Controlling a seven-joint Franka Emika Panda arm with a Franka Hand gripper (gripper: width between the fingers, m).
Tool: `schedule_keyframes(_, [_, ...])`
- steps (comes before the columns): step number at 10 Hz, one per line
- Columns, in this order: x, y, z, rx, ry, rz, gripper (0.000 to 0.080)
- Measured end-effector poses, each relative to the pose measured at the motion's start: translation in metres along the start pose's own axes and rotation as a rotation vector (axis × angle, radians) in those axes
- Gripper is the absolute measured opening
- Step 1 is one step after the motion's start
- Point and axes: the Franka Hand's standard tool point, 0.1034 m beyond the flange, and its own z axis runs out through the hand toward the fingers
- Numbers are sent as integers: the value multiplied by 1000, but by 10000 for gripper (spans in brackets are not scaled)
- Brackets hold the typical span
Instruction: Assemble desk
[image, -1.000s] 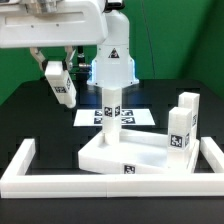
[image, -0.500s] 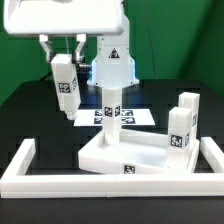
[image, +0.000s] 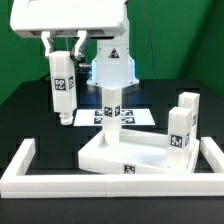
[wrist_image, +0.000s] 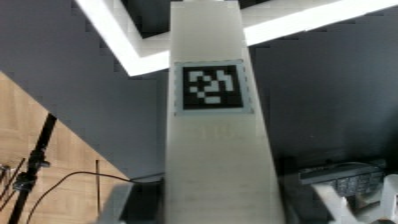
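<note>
The white tabletop (image: 135, 152) lies at the front of the black table, inside the white fence. One tagged leg (image: 113, 112) stands upright on its left part. Two more tagged legs (image: 182, 125) stand together at its right end. My gripper (image: 62, 62) hangs left of the upright leg, shut on a fourth white leg (image: 63, 92), which hangs nearly upright above the table. In the wrist view this held leg (wrist_image: 217, 120) fills the middle, its square tag facing the camera.
A low white fence (image: 25, 165) borders the front and both sides. The marker board (image: 95, 117) lies flat behind the tabletop. The robot's white base (image: 112, 60) stands at the back.
The held leg has swung from tilted to nearly upright, and my gripper has turned to face more nearly down, staying left of the standing leg.
</note>
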Motion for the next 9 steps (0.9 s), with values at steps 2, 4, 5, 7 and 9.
schedule_keyframes(2, [-6,-7,3,-8,16,10,291])
schedule_keyframes(4, [-17,-23,16,-8,4,8,291])
schedule_keyframes(5, [-23,-27,23,-14,-6,11,291])
schedule_keyframes(7, [-32,-29,33,-23,-25,0,291])
schedule_keyframes(9, [-38,-34,37,-22,-35,-2,291])
